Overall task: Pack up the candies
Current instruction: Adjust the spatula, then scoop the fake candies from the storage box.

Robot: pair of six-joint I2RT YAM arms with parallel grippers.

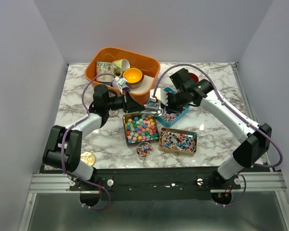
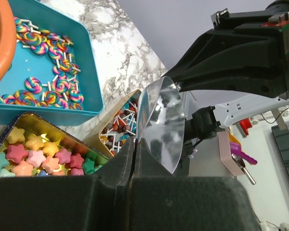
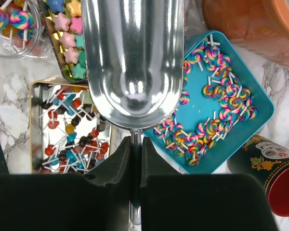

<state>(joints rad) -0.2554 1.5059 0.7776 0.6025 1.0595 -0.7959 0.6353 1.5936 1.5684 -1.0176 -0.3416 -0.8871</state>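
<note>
The scoop (image 3: 132, 57) is being clenched at its handle by the right fingers (image 3: 115, 163) and at its rim by the left fingers (image 2: 115, 168); the candies (image 1: 141, 127) are being kept in trays (image 2: 38, 117) on the table (image 1: 216, 120) beneath.

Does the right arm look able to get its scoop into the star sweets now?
Probably, though not freely: the scoop in the right gripper hangs partly above the uncovered star candies, but the left gripper seems to pinch its far rim.
</note>
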